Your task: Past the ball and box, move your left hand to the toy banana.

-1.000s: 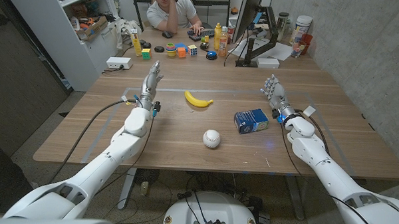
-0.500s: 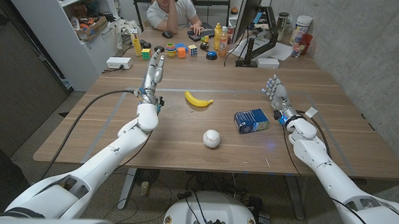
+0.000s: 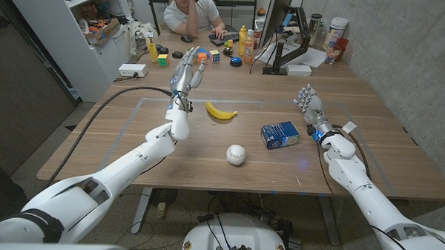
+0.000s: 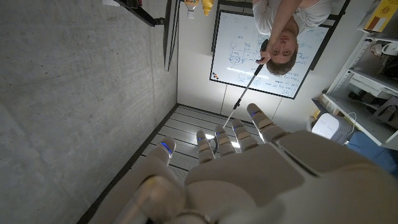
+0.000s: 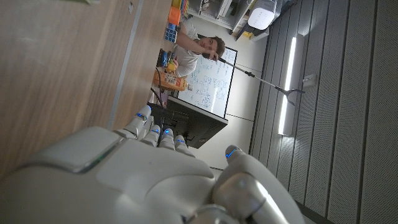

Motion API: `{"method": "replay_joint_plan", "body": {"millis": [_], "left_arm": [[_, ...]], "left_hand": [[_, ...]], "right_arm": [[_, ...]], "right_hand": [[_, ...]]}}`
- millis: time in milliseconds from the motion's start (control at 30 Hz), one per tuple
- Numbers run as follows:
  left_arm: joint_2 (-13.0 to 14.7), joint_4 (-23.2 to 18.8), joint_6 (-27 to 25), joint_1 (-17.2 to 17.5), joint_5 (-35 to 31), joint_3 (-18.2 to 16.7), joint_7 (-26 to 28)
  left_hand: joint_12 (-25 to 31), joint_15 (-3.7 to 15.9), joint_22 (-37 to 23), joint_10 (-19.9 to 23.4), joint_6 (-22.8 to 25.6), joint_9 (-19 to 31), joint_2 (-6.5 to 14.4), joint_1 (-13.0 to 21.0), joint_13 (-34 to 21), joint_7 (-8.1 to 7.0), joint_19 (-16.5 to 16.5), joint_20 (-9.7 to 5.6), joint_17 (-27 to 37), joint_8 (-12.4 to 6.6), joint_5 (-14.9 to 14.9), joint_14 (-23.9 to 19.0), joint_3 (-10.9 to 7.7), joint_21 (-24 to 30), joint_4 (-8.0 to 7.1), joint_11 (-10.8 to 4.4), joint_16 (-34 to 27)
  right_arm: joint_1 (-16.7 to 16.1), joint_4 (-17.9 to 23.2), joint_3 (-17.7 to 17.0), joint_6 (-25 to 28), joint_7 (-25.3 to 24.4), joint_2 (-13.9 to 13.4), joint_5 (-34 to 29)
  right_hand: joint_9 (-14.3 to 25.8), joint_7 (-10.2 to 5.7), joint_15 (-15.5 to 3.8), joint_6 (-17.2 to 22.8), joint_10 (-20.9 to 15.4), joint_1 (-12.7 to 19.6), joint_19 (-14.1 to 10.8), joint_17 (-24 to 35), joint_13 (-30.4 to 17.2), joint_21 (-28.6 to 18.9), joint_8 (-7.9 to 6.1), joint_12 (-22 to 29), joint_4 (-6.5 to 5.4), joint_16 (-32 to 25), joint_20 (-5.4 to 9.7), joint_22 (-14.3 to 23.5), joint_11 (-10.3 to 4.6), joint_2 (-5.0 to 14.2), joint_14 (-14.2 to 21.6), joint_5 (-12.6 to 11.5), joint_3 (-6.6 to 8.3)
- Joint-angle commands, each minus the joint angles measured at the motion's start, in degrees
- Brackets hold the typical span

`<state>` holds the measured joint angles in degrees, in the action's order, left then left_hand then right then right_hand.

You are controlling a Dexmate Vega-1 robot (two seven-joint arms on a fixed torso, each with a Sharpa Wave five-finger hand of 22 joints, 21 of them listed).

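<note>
Toy banana (image 3: 221, 111) lying flat near the middle of the wooden table (image 3: 118, 147), long way running across from side to side, curved, one tip toward the left hand and the other tip toward the right side of the table. Left hand (image 3: 186, 73) up in the air just beside the banana, on its left and a bit farther back, not touching it. Fingers (image 3: 193, 63) a little apart, reaching up and away, holding nothing. Seen from the left wrist (image 4: 261, 168), fingers spread with empty space past them.

White ball (image 3: 236, 154) nearer the robot than the banana, well apart from it. Blue box (image 3: 280, 133) to the right of the ball, near it, not touching.

Right hand (image 3: 310, 106) over by the right side of the table, past the box, fingers up and apart, empty. Same in the right wrist view (image 5: 118, 168): fingers loose, nothing between them.

Person (image 3: 191, 11) sitting behind the far end of the table, with small bright toys (image 3: 200, 56) on the table in front.
</note>
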<state>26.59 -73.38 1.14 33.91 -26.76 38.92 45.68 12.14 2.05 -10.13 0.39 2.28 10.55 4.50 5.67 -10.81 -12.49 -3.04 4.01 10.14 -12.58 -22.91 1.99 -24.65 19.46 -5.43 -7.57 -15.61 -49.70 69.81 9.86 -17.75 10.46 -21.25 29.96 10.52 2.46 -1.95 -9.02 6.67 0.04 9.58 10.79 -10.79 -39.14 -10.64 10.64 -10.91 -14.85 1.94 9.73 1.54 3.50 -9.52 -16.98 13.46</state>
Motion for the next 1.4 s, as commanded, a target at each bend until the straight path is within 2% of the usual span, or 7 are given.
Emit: {"method": "replay_joint_plan", "body": {"millis": [33,200,433,667,900,1100,1400], "left_arm": [[0.4,-0.6,-8.4,-4.9,-6.3,6.7,-7.1],[1.8,-3.4,-12.6,-4.7,-7.8,8.0,-10.9],[3.4,-5.3,-16.6,-5.3,-8.3,9.2,-17.3],[3.7,-4.1,-19.2,-6.5,-9.5,11.4,-21.9],[3.5,-1.9,-18.9,-8.6,-10.0,14.0,-26.9],[2.8,0.3,-17.6,-10.6,-10.4,16.2,-30.7],[1.6,2.6,-16.9,-12.3,-11.4,18.8,-33.5]], "left_hand": [[-0.3,1.58,0.0,0.6,0.0,0.3,-0.7,1.0,-0.2,-0.16,0.3,1.12,0.1,0.21,-0.6,0.1,-0.21,-0.7,1.04,-0.02,0.5],[0.4,0.83,0.1,3.5,1.8,0.7,-2.4,2.2,-0.7,0.02,0.2,2.30,0.4,-0.48,-1.4,-0.9,-0.06,-1.9,2.81,0.36,0.6],[0.6,0.78,0.0,4.8,4.4,0.9,-2.8,2.8,-0.9,-0.08,-0.4,3.05,0.6,-1.35,-1.9,-2.0,-0.22,-2.5,3.67,0.20,0.6],[0.8,0.75,0.0,5.6,5.0,1.0,-2.8,3.1,-1.1,-0.13,-0.5,3.08,0.6,-1.43,-2.1,-1.9,-0.44,-2.9,4.12,0.25,0.8],[1.1,0.97,0.0,6.8,6.2,1.0,-2.7,3.6,-1.3,-0.06,-0.8,2.98,0.7,-1.80,-2.3,-2.5,-0.72,-3.3,4.65,0.71,0.8],[-0.3,1.15,0.0,4.0,6.0,1.0,-2.8,4.3,-1.4,-0.15,-1.0,2.25,0.6,-1.42,-2.4,-0.7,-1.04,-4.0,5.47,0.66,1.8],[-0.8,1.50,0.0,3.0,5.4,1.0,-2.7,4.5,-1.4,-0.18,-0.7,1.32,0.7,-0.97,-2.5,0.0,-1.20,-4.6,5.85,0.33,2.2]], "right_arm": [[-1.5,0.6,-1.4,-0.8,0.2,-0.4,0.3],[-1.5,0.5,-1.6,-0.8,0.3,-0.4,0.3],[-1.1,0.1,-1.7,-1.1,0.7,-0.3,0.2],[-0.9,0.0,-1.6,-1.3,0.8,-0.1,0.2],[-0.6,-0.8,-1.4,-1.9,1.3,0.2,0.2],[-0.4,-1.3,-1.3,-2.7,1.7,0.4,0.3],[0.0,-2.0,-1.2,-3.3,2.0,0.5,0.4]], "right_hand": [[0.2,-0.11,-0.85,-0.1,0.3,0.0,4.1,0.1,-0.2,0.4,-0.34,0.4,0.03,0.0,6.50,0.3,0.06,6.79,-1.5,-0.4,0.19],[0.2,-0.11,-0.82,-0.1,0.3,0.0,4.1,0.1,-0.2,0.5,-0.35,0.4,0.03,0.0,6.49,0.3,-0.06,6.79,-1.4,-0.4,0.18],[0.2,-0.12,-0.79,0.0,0.2,0.0,4.0,0.1,-0.2,0.5,-0.36,0.4,0.03,0.0,6.47,0.3,0.05,6.78,-1.4,-0.4,0.16],[0.2,-0.08,-0.78,0.0,0.2,0.0,4.0,0.1,-0.2,0.6,-0.35,0.4,0.03,0.0,6.44,0.3,-0.01,6.77,-1.4,-0.4,0.14],[0.2,-0.11,-0.77,0.0,0.2,0.0,3.9,0.1,-0.2,0.8,-0.34,0.4,0.03,0.0,6.42,0.3,0.05,6.75,-1.4,-0.4,0.11],[0.2,-0.05,-0.71,0.0,0.2,0.0,3.9,0.1,-0.2,0.9,-0.36,0.4,0.03,0.0,6.36,0.3,0.10,6.74,-1.3,-0.4,0.07],[0.2,-0.06,-0.71,0.0,0.2,0.0,3.8,0.1,-0.2,1.1,-0.34,0.4,0.04,0.0,6.32,0.3,0.09,6.73,-1.2,-0.5,0.04]]}}
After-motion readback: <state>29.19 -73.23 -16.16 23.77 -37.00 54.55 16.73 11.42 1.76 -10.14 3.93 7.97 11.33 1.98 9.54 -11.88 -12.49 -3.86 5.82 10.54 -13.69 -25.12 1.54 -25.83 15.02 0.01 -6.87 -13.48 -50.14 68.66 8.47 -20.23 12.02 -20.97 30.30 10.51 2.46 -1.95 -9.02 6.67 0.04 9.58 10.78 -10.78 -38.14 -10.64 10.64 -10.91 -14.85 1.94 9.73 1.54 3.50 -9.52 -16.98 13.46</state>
